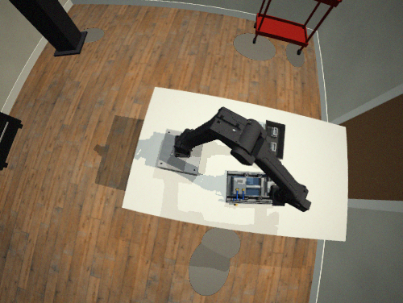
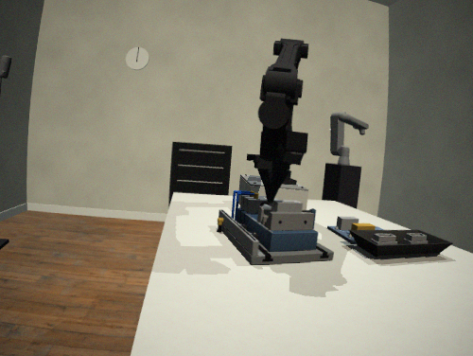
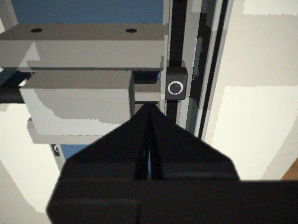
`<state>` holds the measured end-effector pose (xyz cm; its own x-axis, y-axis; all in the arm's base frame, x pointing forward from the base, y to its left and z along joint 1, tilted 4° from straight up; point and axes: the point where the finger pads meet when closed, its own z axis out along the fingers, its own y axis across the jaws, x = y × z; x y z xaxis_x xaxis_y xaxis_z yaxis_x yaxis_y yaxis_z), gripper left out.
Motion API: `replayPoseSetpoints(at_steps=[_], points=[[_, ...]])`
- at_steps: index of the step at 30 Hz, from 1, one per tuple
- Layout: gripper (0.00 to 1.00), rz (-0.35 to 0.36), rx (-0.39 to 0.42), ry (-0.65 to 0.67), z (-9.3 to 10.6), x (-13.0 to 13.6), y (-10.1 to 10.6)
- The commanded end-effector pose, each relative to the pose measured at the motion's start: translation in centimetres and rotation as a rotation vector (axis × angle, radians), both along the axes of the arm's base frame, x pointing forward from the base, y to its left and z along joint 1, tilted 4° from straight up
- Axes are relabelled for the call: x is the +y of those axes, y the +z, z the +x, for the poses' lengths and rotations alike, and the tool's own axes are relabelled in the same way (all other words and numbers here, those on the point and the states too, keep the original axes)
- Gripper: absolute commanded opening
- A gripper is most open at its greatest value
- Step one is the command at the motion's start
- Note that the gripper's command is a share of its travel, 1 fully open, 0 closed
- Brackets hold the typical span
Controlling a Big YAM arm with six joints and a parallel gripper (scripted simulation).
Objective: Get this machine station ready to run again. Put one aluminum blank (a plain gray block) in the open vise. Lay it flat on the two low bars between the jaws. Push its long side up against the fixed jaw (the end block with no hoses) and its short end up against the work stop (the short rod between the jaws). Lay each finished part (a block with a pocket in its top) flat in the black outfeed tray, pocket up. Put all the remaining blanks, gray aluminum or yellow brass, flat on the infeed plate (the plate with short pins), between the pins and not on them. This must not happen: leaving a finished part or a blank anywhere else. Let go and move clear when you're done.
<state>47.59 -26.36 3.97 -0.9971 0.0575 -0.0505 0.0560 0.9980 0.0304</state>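
Note:
My gripper point(image 2: 272, 201) point(image 3: 149, 112) is shut and empty. It points straight down into the blue and grey vise point(image 2: 274, 232) point(image 1: 248, 188). In the wrist view a grey aluminum blank point(image 3: 75, 107) lies flat between the jaws, its long side along a grey jaw block point(image 3: 82, 42). My closed fingertips sit just off the blank's short end, the one away from the short rod of the work stop point(image 3: 175, 87). The black outfeed tray point(image 2: 402, 242) point(image 1: 276, 139) holds two pocketed parts point(image 2: 384, 237) point(image 2: 416, 236). A grey blank point(image 2: 347, 222) and a yellow brass blank point(image 2: 363, 226) lie on the infeed plate behind the tray.
Blue hoses point(image 2: 238, 196) rise at the vise's far end. The arm's base stands on a grey plate point(image 1: 179, 155) on the far side of the vise. A black cabinet point(image 2: 201, 170) and another grey arm on a pedestal point(image 2: 342, 142) stand beyond the table.

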Motion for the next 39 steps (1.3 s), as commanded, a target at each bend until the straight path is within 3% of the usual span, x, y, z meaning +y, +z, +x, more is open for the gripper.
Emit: replayPoseSetpoints(at_steps=[1, 18, 39], points=[[0.0, -0.044, -0.075, -0.011, 2.5, -1.3, 3.3], [0.0, -0.045, -0.075, -0.012, 2.5, -1.3, 3.3], [0.0, -0.029, -0.047, -0.013, 2.0, -1.3, 2.0]])
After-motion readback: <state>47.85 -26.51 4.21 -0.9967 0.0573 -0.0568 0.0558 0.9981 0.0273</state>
